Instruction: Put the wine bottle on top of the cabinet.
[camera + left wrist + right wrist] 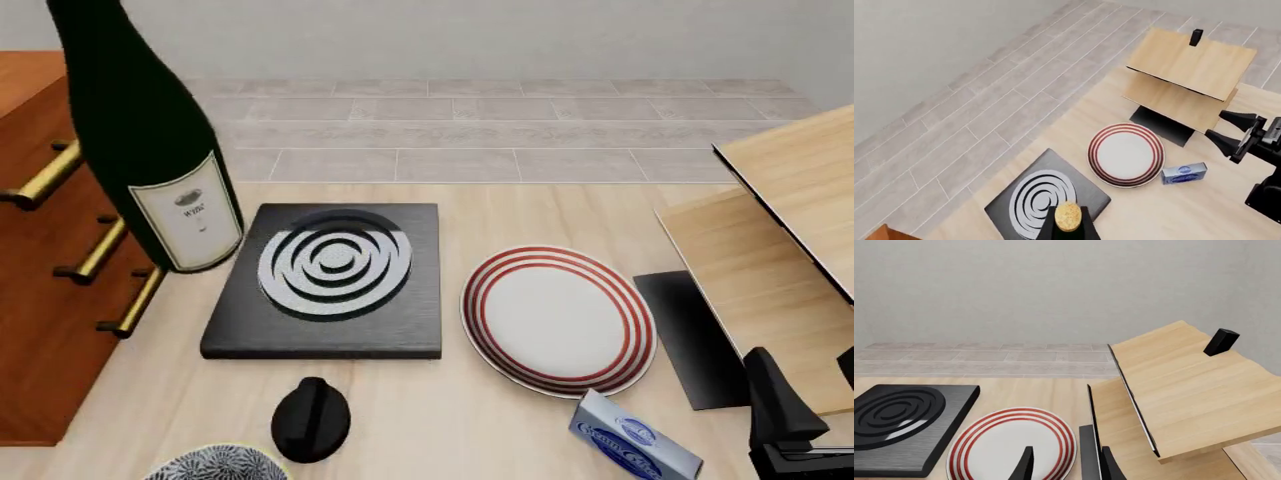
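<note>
Left wrist view: the left gripper point(1068, 231) has its jaws closed on the wine bottle point(1068, 216), whose tan cork shows between them, above the black hob plate point(1044, 197). The right gripper point(1233, 134) shows at the edge, jaws spread and empty.

Front view: the bottle point(150, 140) hangs upright in front of the cabinet point(34, 270), its base above the hob's corner.

Right wrist view: the open jaws point over the striped plate point(1011, 449), beside the pale wooden structure point(1187, 390).

The wine bottle point(147, 140) has its neck cut off by the front view's top edge.
</note>
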Controlling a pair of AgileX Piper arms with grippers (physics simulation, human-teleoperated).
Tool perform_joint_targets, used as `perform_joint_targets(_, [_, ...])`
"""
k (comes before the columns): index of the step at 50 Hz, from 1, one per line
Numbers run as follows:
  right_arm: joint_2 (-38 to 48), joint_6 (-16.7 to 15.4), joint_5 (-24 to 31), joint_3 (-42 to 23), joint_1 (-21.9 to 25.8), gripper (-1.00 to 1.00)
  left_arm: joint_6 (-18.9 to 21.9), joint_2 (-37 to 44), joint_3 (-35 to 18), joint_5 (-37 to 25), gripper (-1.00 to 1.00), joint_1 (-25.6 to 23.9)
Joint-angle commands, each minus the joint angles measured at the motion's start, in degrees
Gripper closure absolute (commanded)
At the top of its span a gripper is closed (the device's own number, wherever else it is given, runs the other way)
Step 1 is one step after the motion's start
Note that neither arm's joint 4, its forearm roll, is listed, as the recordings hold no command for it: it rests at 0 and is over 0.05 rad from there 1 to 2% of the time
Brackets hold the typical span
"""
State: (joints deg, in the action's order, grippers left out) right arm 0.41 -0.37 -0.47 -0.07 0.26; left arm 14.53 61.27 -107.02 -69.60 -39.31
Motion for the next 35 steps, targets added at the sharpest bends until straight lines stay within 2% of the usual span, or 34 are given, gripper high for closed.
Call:
perform_joint_targets(1, [0.0,0.0,0.0,0.0,0.0,-1.0,0.1,0.6,-3.3,-0.3,1.0,4.6])
perform_joint_targets(10, [0.0,0.0,0.0,0.0,0.0,-1.0,-0.4,0.9,-4.4,-0.3,1.0,7.9])
perform_joint_targets(16, [0.0,0.0,0.0,0.0,0.0,-1.0,0.8,2.1,-4.0,-0.3,1.0,10.7])
perform_joint_targets(22, [0.0,0.0,0.0,0.0,0.0,-1.0,0.0,5.4,-9.2,-0.3,1.0,14.7])
perform_joint_targets(31, [0.0,0.0,0.0,0.0,0.0,-1.0,-0.4,7.4,-12.0,-0.3,1.0,17.8])
perform_joint_targets(35, [0.0,0.0,0.0,0.0,0.0,-1.0,-1.4,8.8,-15.0,-0.3,1.0,19.5])
